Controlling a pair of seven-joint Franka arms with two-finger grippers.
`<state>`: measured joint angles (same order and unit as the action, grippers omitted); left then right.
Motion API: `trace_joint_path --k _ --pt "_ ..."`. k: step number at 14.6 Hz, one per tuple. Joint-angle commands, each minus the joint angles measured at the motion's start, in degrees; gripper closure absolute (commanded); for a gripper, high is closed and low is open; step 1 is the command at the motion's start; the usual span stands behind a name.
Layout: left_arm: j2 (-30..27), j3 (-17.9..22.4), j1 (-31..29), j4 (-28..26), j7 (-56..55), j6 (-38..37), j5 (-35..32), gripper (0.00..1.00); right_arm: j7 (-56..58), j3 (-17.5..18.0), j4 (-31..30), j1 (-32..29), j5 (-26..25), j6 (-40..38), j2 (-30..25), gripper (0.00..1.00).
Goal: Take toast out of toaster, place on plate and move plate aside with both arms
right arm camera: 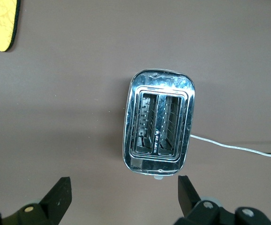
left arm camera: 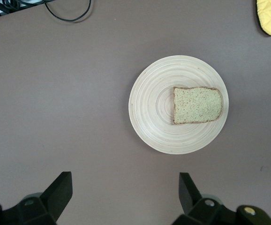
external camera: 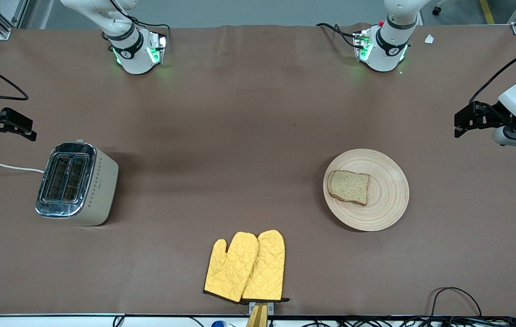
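Speckled brown toast [external camera: 349,186]; yellow quilted mitts [external camera: 245,267]

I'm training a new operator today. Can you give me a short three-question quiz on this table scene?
1. True or false: the toast lies on the plate.
2. What is in the slots of the toaster? A) a slice of bread B) nothing C) a mitt
3. Fill in: the yellow mitts lie ____ to the front camera than the plate.

Key
1. True; it sits off-centre, toward the right arm's end.
2. B; both slots show empty in the right wrist view.
3. Nearer.

Both the left hand and the right hand are open and hold nothing.
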<state>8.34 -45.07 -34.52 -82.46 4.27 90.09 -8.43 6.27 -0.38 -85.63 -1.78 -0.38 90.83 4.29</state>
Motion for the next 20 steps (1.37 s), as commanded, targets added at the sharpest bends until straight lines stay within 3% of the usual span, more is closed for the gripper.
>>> trace_joint_path --k 1,3,4,5,7,10,13,17,20 --pt "-0.2 -0.4 -0.4 0.9 -0.8 0.1 -1.1 0.00 -0.1 -0.3 -0.4 0.5 -0.9 -0.7 -1.0 0.00" --pt "-1.3 0.1 1.2 0.9 -1.1 0.2 -1.1 0.00 0.0 -0.2 -0.4 0.5 -0.9 -0.7 -1.0 0.00" --pt "-2.4 3.1 5.2 0.6 -1.4 0.2 -1.1 0.00 0.0 -0.2 -0.4 0.5 -0.9 -0.6 -1.0 0.00" --pt "-3.3 10.1 12.2 0.6 -3.3 0.1 -0.8 0.00 0.0 -0.2 -0.4 0.5 -0.9 -0.5 -1.0 0.00" --pt "-3.7 19.9 21.8 0.7 -4.3 -0.9 -0.6 0.00 0.0 -0.2 -0.3 0.6 -0.9 -0.6 -1.0 0.00" --pt "-4.6 27.2 28.6 0.5 -4.1 -2.1 -0.3 0.00 0.0 -0.1 -0.2 1.2 -0.9 -0.6 -1.0 0.00" --pt "-6.7 35.7 34.7 -2.6 -4.0 -1.7 5.2 0.00 -0.1 -0.1 -0.2 1.5 -0.9 -0.7 -1.1 0.00" --pt "-9.3 45.1 42.6 -6.6 -5.0 0.4 6.1 0.00 -0.1 -0.1 -0.2 1.5 -0.9 -0.7 -1.1 0.00" --pt "-10.2 45.6 43.1 -8.2 -5.0 1.9 6.1 0.00 -0.1 -0.1 -0.2 1.5 -0.8 -0.5 -1.0 0.00"
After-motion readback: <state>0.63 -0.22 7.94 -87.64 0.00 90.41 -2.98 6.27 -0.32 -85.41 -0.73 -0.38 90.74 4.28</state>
